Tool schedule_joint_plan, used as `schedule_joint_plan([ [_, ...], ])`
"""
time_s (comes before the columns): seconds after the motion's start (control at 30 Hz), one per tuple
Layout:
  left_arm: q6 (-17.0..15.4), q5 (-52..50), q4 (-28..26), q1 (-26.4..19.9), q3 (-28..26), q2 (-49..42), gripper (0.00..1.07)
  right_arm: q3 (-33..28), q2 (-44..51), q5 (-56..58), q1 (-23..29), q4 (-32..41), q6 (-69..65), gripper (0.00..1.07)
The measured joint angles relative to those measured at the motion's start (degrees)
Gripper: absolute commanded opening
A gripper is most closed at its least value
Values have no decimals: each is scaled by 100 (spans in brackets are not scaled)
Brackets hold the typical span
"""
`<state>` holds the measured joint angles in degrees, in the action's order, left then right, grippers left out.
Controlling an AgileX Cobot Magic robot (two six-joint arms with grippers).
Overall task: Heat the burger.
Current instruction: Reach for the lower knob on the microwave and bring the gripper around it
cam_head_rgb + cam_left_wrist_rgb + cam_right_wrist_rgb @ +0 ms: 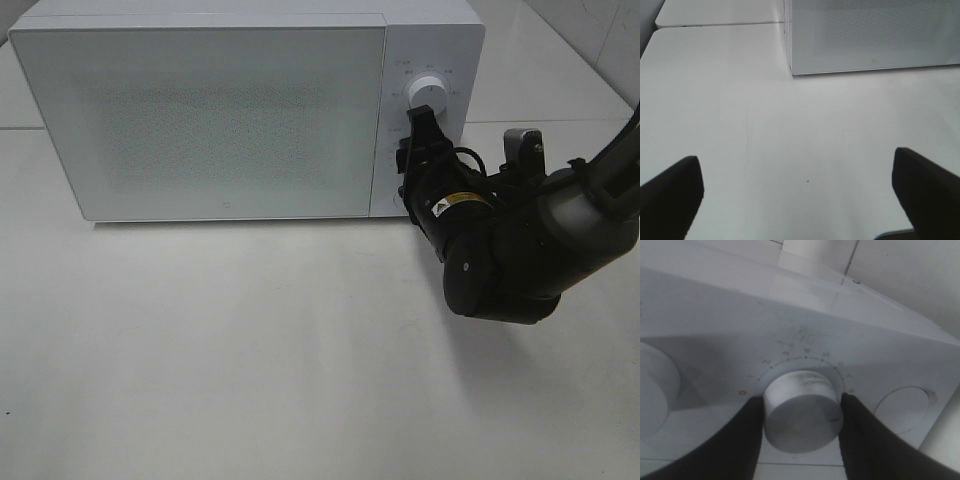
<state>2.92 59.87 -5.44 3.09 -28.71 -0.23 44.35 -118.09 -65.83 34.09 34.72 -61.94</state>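
Right wrist: fingers (740, 440) grip dial (802, 415).

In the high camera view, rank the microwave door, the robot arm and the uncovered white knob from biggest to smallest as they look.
1. microwave door
2. robot arm, though it is probably nearer the camera, which may inflate it
3. white knob, clearly the smallest

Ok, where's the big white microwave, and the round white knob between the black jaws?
big white box microwave (220, 120): high camera view, middle of its door.
round white knob (804, 412): right wrist view, its flat front face.
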Motion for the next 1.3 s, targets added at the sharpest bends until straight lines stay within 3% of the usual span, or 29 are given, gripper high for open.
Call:
schedule_joint_plan([
  [0.77, 0, 0, 0, 0, 0, 0, 97, 34, 17, 11, 52, 304, -2068, 10],
  [1.3, 0, 0, 0, 0, 0, 0, 97, 46, 17, 11, 63, 367, -2481, 12],
])
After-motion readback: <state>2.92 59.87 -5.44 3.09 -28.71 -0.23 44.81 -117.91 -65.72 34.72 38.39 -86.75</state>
